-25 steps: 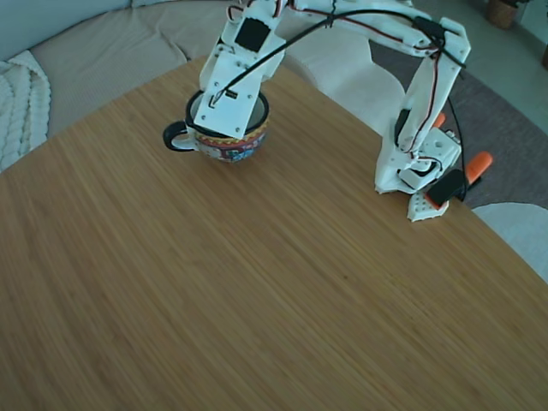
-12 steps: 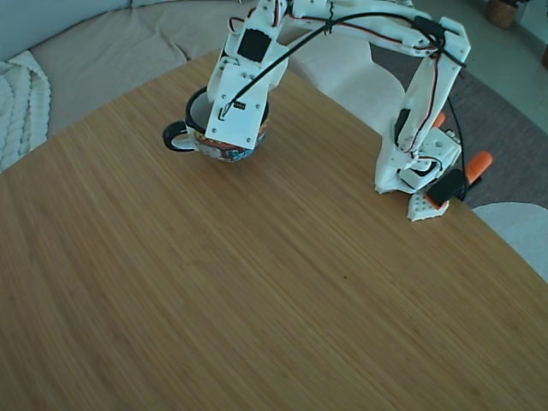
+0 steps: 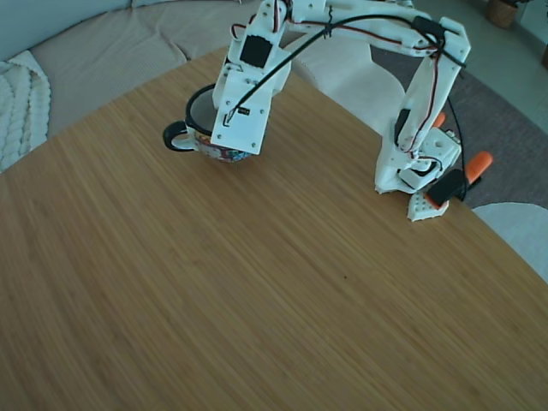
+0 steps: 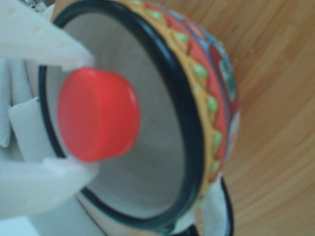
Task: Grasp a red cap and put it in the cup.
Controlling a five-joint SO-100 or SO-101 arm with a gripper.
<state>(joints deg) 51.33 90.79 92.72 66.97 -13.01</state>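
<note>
Red cap (image 4: 97, 114) sits pinched between my end effector's (image 4: 83, 115) two white fingers (image 4: 42, 42), which are closed on its sides at twelve and six o'clock, in front of the white inside of the cup (image 4: 197, 103) and within its dark rim. In the fixed view my arm (image 3: 244, 103) covers most of the cup (image 3: 199, 137), which stands near the worktop's (image 3: 257, 291) far edge; bare wood spreads wide toward six o'clock.
</note>
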